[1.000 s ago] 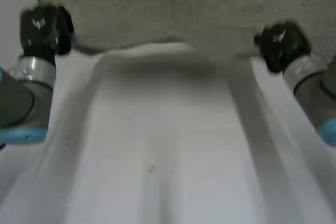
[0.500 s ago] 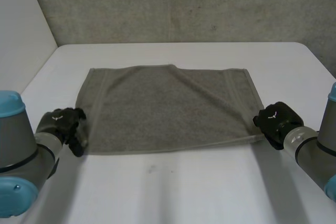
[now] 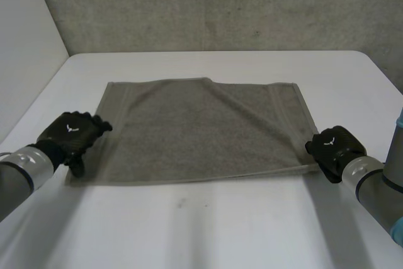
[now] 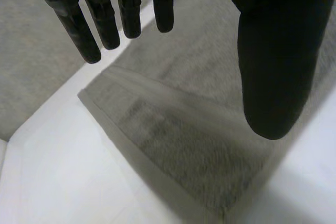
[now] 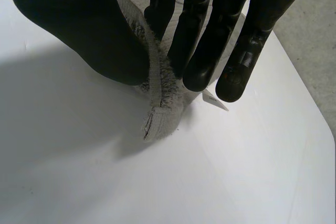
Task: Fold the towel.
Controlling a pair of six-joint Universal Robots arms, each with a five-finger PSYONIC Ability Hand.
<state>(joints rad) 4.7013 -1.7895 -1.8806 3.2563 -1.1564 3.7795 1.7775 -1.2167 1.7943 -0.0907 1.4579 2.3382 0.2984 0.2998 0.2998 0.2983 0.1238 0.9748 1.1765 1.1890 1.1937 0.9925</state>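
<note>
A grey towel [image 3: 201,127] lies spread flat on the white table [image 3: 208,225], with a slanting crease across its far half. My left hand [image 3: 70,133] hovers over the towel's near left corner [image 4: 210,182], fingers straight and apart from the thumb, nothing between them. My right hand [image 3: 332,148] sits at the near right corner. There its thumb [image 5: 84,30] and fingers [image 5: 205,35] pinch the towel's corner [image 5: 157,108], which stands up a little off the table.
A grey wall [image 3: 214,4] rises behind the table's far edge, and a pale wall [image 3: 25,55] stands at the left. A small white tag [image 5: 215,99] lies by the pinched corner.
The towel, held up before the camera a second ago, now lies flat. My left hand has come down and let go of its corner; the right hand keeps its pinch.
</note>
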